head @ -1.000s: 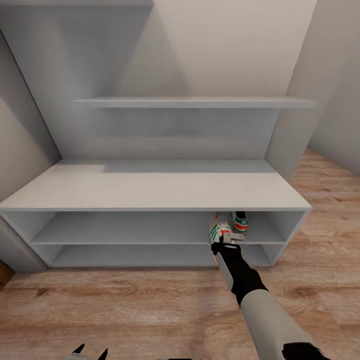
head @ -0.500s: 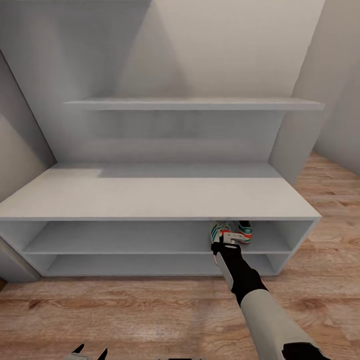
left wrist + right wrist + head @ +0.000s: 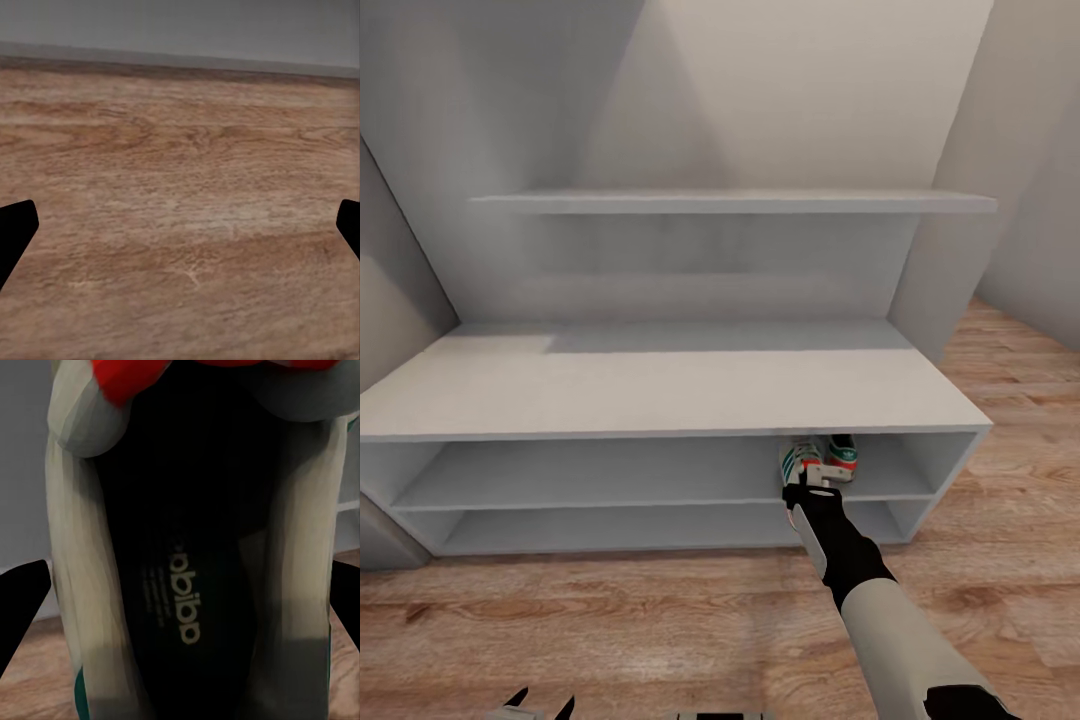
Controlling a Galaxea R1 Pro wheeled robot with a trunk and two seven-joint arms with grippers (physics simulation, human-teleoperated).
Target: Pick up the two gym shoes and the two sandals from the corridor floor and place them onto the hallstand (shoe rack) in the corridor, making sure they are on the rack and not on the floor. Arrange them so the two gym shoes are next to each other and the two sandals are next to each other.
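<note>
Second gym shoe [image 3: 801, 462] is going onto the hallstand [image 3: 660, 390], upper open shelf, right beside the first gym shoe [image 3: 843, 452]. The right gripper [image 3: 812, 483] looks closed on its heel collar, so next is probably just set it flat and release. The left gripper [image 3: 540, 703] hangs wide open and empty over the corridor floor [image 3: 180, 195].
</note>
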